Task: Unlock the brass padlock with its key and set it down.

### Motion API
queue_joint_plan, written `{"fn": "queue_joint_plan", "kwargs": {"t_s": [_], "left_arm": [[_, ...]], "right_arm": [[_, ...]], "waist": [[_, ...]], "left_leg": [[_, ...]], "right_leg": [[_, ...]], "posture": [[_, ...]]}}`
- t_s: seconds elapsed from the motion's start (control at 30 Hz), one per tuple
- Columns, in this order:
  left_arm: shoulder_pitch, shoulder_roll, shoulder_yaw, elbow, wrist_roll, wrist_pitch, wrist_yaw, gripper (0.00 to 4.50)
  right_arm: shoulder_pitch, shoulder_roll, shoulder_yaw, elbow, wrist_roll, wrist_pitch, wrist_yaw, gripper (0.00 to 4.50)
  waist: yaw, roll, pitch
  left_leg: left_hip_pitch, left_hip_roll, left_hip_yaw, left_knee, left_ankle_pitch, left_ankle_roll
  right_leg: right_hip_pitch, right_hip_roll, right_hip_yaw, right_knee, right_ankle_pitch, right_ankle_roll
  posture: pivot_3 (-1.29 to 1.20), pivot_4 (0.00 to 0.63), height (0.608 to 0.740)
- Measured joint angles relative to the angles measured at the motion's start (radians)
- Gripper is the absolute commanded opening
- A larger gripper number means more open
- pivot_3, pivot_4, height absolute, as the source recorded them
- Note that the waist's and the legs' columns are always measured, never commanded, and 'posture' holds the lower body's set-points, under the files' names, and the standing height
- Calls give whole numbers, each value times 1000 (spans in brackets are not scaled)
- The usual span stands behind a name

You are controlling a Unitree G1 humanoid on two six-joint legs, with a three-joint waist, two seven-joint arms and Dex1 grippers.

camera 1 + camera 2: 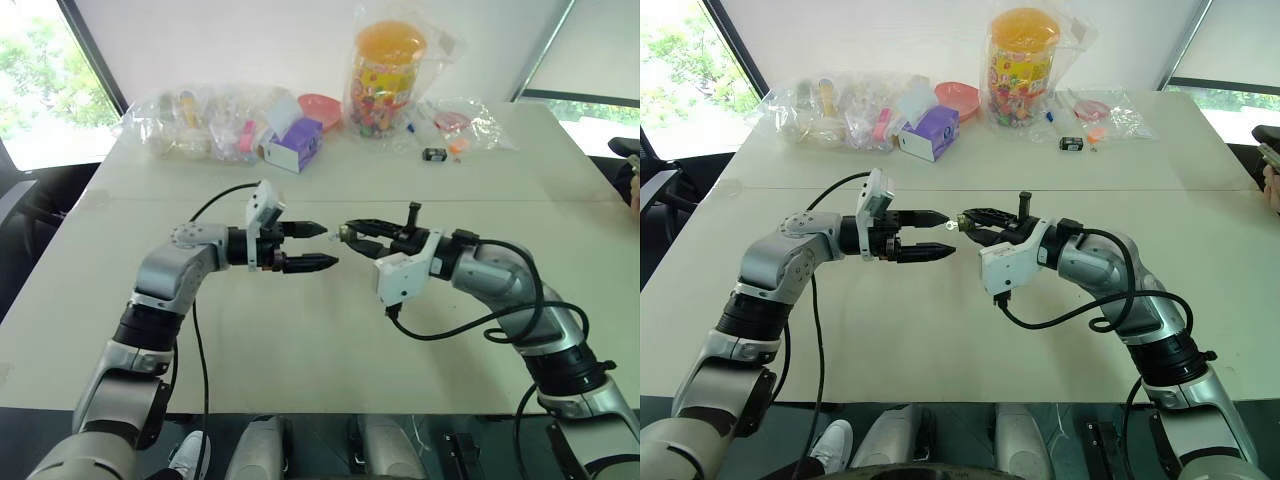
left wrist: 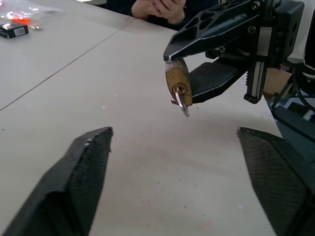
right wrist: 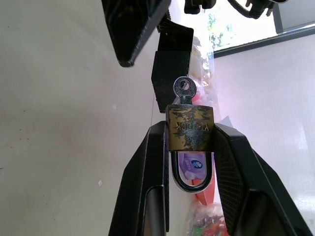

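Note:
The brass padlock (image 3: pixel 190 129) hangs above the table, pinched by its body between the fingers of my right gripper (image 1: pixel 350 236), which is shut on it. Its silvery shackle (image 3: pixel 192 177) looks closed and points back toward the wrist. The key (image 3: pixel 185 90) sticks out of the keyhole toward my left gripper (image 1: pixel 315 247). That gripper stands open and level, tips facing the padlock (image 2: pixel 178 82) from a short gap, touching neither it nor the key (image 2: pixel 181 104). Both grippers meet over the middle of the white table (image 1: pixel 300 340).
Along the table's far edge lie clear bags of small items (image 1: pixel 200 125), a purple and white box (image 1: pixel 295 145), a pink bowl (image 1: pixel 320 105), a tall candy jar (image 1: pixel 385 75) and a small black object (image 1: pixel 434 154). A person's hands (image 2: pixel 162 7) rest beyond the table.

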Motion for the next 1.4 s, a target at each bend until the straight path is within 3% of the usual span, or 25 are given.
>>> {"fn": "queue_joint_plan", "kwargs": {"t_s": [0.1,0.57,0.7,1.13,1.27,1.4], "left_arm": [[-11,-9,9,6,0,-1,5,1203],[-11,-24,6,12,8,-3,10,1203],[-11,-22,2,15,19,-9,-4,38],[-9,-28,-14,14,71,-98,-8,38],[-1,-40,-40,20,170,-302,6,38],[17,-54,-60,76,307,-639,25,38]], "right_arm": [[0,0,11,0,-9,5,-1,665],[2,-2,32,-4,-19,24,-1,665],[2,-4,32,-4,-20,26,-2,665],[0,-15,32,-4,-21,28,-5,665],[-1,-19,30,-4,-17,43,0,665],[0,-19,25,-5,16,74,29,665]], "waist": [[1,0,0],[0,0,0],[0,0,0],[1,0,0],[1,0,0],[2,0,0]], "left_leg": [[0,0,0,0,0,0],[0,0,0,0,0,0],[0,0,0,0,0,0],[0,0,0,0,0,0],[0,0,0,0,0,0],[0,0,0,0,0,0]], "right_leg": [[0,0,0,0,0,0],[0,0,0,0,0,0],[0,0,0,0,0,0],[0,0,0,0,0,0],[0,0,0,0,0,0],[0,0,0,0,0,0]], "posture": [[0,150,735],[0,150,735],[0,150,735],[0,150,735],[0,150,735],[0,150,735]]}}
